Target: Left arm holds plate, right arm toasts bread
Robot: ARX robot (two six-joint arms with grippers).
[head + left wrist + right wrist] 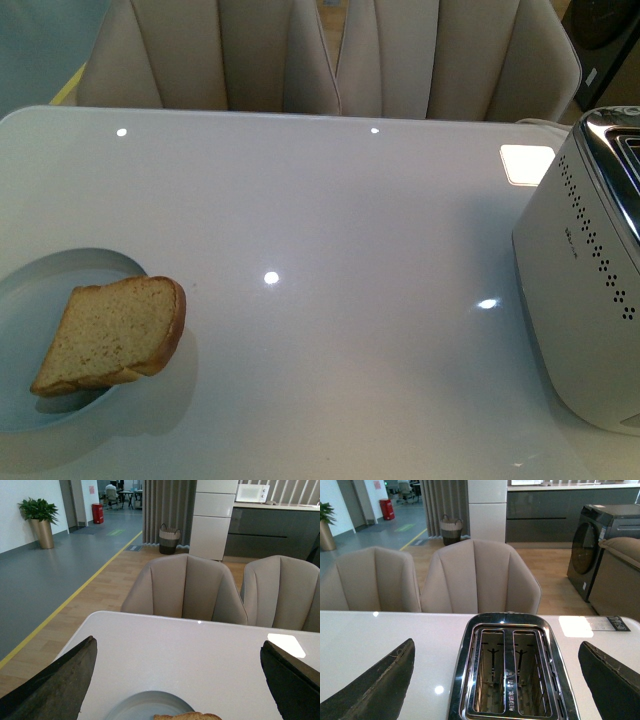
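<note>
Edges, room. Glossy white tabletop (330, 220) with a rounded far-left corner, far edge running straight along two beige padded chairs (340, 55). Wide bare stretch of top between plate (60, 265) and toaster (585, 300). Toaster hard against the right side of the front view, cut by the frame. Near edge of the table out of sight.

Plate at the robot's near left, partly cut by the frame. Bread (112, 335) lying on it at a slant, one rounded crust corner overhanging the plate's right rim above the tabletop. Well apart from the toaster.

Left gripper (177, 645): spread wide, gripping nothing. Plate rim (131, 706) and a sliver of bread crust (187, 716) showing between the two jaws, touching neither.

Right gripper (496, 645): likewise gaping, holding nothing. Poised over the toaster (465, 680), both slots (490, 680) framed between the jaws, wire guides visible inside, no contact seen.

Materials.
- Plate: pale bluish-white, smooth, round, shallow, raised rim, wider than the slice.
- Bread: square slice, light-brown porous crumb, darker crust.
- Toaster: white body with rows of small perforations, polished chrome top, two long parallel slots.
- Jaws on both arms: matte black, wedge-shaped, scuffed pale along the edges.
</note>
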